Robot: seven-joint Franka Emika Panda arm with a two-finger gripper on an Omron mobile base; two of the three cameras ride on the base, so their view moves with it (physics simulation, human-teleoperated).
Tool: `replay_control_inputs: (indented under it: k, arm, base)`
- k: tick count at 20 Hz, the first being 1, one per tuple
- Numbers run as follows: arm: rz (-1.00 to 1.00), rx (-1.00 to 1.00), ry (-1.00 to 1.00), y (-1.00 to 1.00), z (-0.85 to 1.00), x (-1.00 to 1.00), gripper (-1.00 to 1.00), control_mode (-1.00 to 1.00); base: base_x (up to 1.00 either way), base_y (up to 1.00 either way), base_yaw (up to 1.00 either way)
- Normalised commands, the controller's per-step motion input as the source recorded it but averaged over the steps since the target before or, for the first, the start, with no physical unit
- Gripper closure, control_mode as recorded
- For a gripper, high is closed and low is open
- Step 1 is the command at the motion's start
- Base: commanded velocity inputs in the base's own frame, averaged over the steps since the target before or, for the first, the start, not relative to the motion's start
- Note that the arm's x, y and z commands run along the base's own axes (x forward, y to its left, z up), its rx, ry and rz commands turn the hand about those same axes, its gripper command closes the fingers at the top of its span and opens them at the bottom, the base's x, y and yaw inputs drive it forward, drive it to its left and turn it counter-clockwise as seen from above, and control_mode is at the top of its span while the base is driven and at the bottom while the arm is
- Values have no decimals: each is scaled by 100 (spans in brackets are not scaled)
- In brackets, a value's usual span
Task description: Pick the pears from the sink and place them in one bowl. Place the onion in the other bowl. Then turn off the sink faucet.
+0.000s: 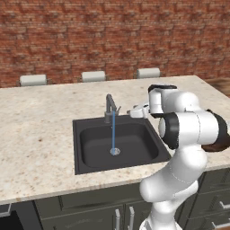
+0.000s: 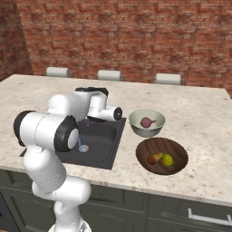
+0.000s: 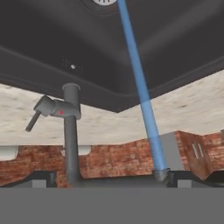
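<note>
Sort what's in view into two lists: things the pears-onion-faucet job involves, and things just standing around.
Job:
pears
wooden bowl
onion
grey bowl
sink
faucet
water stream

Standing around:
three pale chair backs
brick wall
cabinet fronts

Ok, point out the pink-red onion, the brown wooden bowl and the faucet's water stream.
Pink-red round onion [image 2: 146,122]: right base view, its middle.
Shallow dark brown wooden bowl [image 2: 177,149]: right base view, bare inner wall.
Thin blue water stream [image 1: 113,130]: left base view, mid-length.
</note>
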Motion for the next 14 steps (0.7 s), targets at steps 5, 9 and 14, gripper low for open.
replay_control_inputs:
  k: [5,9,14]
  arm:
    - [0,0,0,0,-19,44,-100,-100]
    - [0,0,0,0,-24,46,-100,-100]
    - [0,0,0,0,-25,48,-100,-100]
  base:
    - [0,0,0]
    - [0,0,0]
    - [0,0,0]
